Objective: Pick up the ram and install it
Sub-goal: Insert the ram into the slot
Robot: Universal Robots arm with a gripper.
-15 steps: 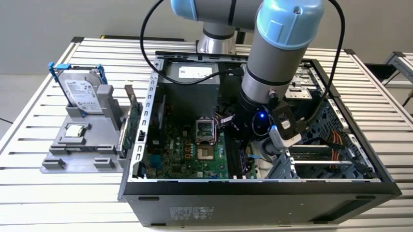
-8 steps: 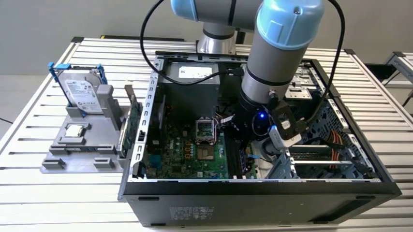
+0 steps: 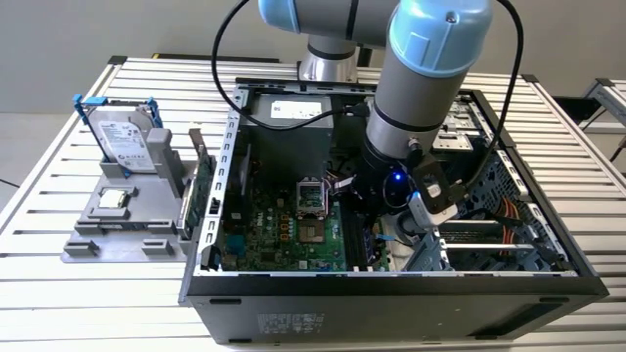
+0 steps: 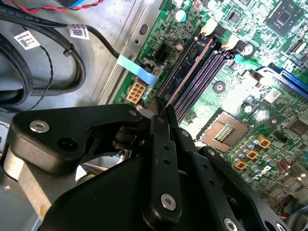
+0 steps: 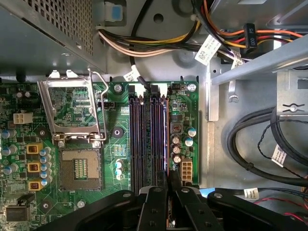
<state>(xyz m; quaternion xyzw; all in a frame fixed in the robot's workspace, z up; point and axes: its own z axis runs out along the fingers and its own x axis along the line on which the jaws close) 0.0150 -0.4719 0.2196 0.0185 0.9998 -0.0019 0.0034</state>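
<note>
The ram is a thin dark-blue stick seen edge-on, standing along the outermost of the black memory slots on the green motherboard. In the first wrist view the ram shows as a narrow line beside the capacitors. My gripper is shut on the ram's near end, its black fingers pressed together around it. In the exterior view the gripper reaches down inside the open computer case, by the motherboard's right edge. I cannot tell whether the ram is fully seated in the slot.
The open CPU socket lies beside the slots. Black cables and a metal drive cage crowd the other side. Outside the case, on the exterior view's left, stand a silver hard drive in a grey holder and a green expansion card.
</note>
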